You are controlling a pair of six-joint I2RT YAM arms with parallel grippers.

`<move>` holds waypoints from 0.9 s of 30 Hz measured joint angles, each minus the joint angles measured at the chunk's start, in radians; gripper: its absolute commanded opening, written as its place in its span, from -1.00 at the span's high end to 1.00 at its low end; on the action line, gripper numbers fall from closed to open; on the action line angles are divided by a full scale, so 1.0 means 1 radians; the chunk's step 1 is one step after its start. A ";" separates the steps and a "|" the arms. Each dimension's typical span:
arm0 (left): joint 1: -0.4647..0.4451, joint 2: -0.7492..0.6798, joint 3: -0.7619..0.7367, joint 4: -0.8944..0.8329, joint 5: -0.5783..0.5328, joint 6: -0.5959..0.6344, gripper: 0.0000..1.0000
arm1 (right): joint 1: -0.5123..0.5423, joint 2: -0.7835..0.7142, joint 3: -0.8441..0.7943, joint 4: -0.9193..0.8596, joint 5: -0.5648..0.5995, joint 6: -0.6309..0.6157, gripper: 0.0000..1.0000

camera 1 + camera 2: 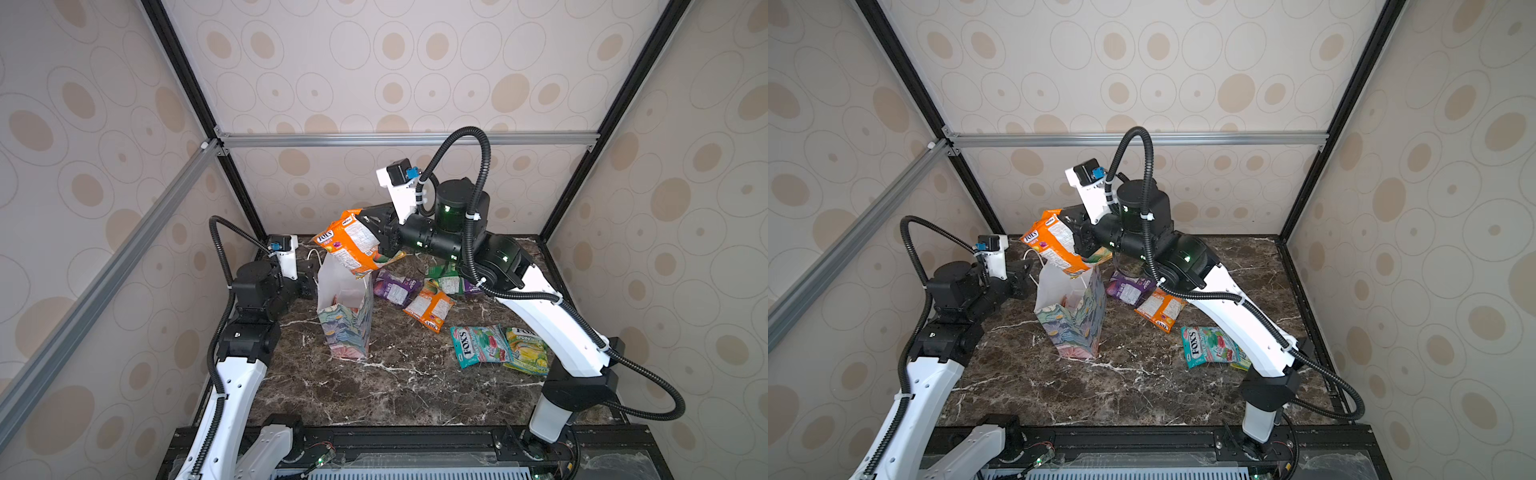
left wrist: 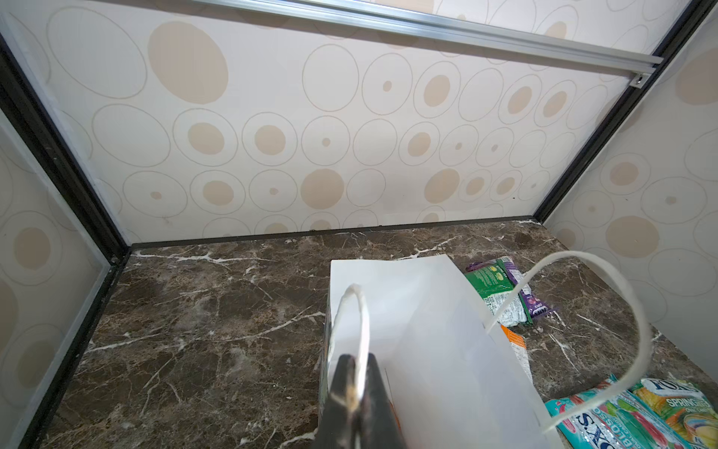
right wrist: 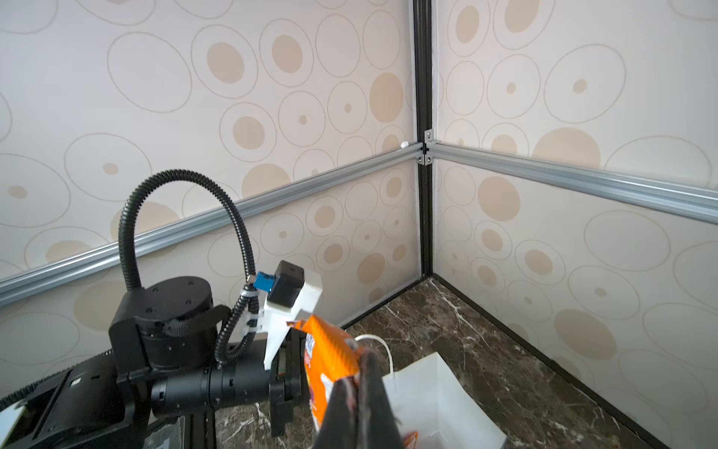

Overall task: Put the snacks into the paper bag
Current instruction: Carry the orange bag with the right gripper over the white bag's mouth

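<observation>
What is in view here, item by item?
paper bag: one, floral outside and white inside, upright left of the table's centre
raised orange packet: one, orange, over the bag's mouth
flat orange packet: one, orange, on the table right of the bag
near purple packet: one, purple, beside the bag
far purple packet: one, purple, partly under the green packet
green packet: one, green, far side
teal packet: one, teal, right side
yellow-green packet: one, beside the teal one
table: one, dark marble
left gripper: shut on the bag's white cord handle
right gripper: shut on the raised orange packet
</observation>
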 measured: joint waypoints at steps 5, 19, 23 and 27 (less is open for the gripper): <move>0.000 0.000 0.000 0.000 0.000 0.000 0.94 | 0.013 0.058 0.072 0.024 0.003 0.001 1.00; 0.000 0.000 0.000 0.000 0.000 0.000 0.94 | 0.019 0.229 0.215 0.092 0.072 0.013 1.00; 0.000 -0.001 0.000 0.000 0.000 0.000 0.94 | 0.019 0.258 0.232 0.092 0.097 0.011 1.00; 0.000 -0.005 0.000 -0.001 0.000 0.000 0.94 | 0.019 0.270 0.233 0.093 0.133 0.008 1.00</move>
